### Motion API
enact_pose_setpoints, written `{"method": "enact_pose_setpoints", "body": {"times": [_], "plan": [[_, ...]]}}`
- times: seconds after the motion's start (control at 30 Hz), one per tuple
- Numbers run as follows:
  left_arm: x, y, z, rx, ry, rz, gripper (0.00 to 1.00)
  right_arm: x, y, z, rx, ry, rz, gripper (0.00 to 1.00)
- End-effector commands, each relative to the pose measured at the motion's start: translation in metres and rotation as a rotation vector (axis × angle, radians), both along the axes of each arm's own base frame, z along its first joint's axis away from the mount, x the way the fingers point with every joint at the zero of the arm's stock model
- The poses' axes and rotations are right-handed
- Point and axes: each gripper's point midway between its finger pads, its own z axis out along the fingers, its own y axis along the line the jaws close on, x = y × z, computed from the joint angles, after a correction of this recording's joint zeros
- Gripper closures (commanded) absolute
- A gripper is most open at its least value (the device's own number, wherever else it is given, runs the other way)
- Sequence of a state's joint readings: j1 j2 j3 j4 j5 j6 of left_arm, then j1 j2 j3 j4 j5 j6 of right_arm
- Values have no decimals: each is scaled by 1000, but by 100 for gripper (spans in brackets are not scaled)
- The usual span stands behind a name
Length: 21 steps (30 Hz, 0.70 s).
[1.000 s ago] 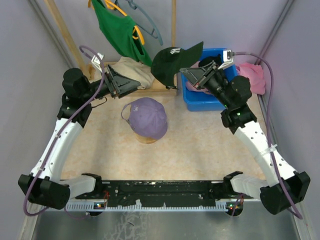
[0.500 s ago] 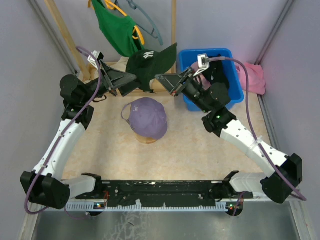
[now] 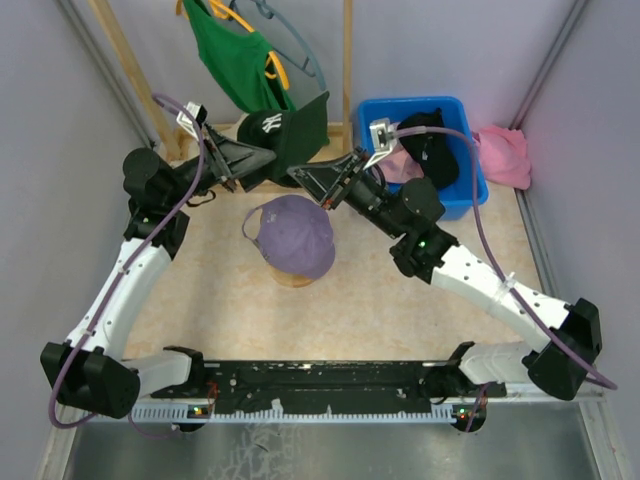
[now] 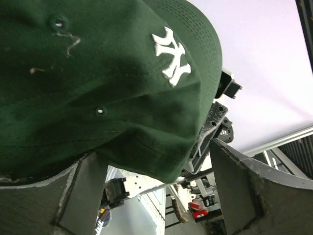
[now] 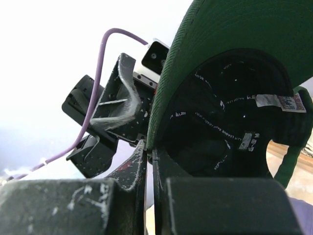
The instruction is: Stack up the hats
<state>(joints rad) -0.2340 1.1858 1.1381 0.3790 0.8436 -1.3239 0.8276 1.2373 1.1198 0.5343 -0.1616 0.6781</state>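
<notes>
R fingers [image 5: 129,193] clamp brim of dark-green fabric NY-logo cap [image 3: 272,128], L fingers [image 4: 237,188] splayed wide by crown; best: lower toward 6 o'clock, centred on lavender fabric cap [image 3: 295,235].

Beige tabletop [image 3: 215,300] is open from 5 to 9 o'clock of the lavender fabric baseball cap [image 3: 292,232]; low passes fit there. 12 o'clock is jammed: left gripper [image 3: 266,162] spread wide, right gripper [image 3: 298,176] clamped on the dark green fabric cap with white logo [image 3: 280,133]. White right forearm [image 3: 470,280] crosses 3–4 o'clock. Blue plastic bin [image 3: 462,190] blocks 2 o'clock. Hanging green shirt [image 3: 232,60] and upright wooden post [image 3: 347,60] close the back.
</notes>
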Motion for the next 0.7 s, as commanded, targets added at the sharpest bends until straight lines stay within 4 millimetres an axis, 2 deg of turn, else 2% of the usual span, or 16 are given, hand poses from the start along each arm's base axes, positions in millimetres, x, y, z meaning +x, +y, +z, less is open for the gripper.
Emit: {"method": "enact_pose_setpoints", "body": {"times": [0.0,0.1,0.17,0.2,0.3,0.37,0.43,0.5,0.57,0.67], "plan": [[13,2,0,29,-36,68,21,-26,-7,26,57,-104,20,100],[19,3,-2,43,-44,97,44,-32,-4,14,34,-92,34,100],[21,5,-2,55,-60,122,66,-36,-2,6,15,-80,42,100],[23,6,-2,63,-72,138,72,-36,-2,0,2,-71,40,100],[21,5,3,105,-163,134,86,-34,-5,-16,-41,-34,17,100],[17,4,5,125,-222,126,91,-34,-9,-23,-80,-17,0,98],[13,5,7,154,-279,123,94,-36,-17,-27,-105,6,-20,71],[12,6,10,191,-331,135,95,-40,-26,-30,-129,29,-30,55],[11,9,13,238,-379,153,94,-47,-36,-31,-145,60,-26,42],[11,12,13,310,-423,174,94,-56,-52,-32,-142,147,5,37]]}}
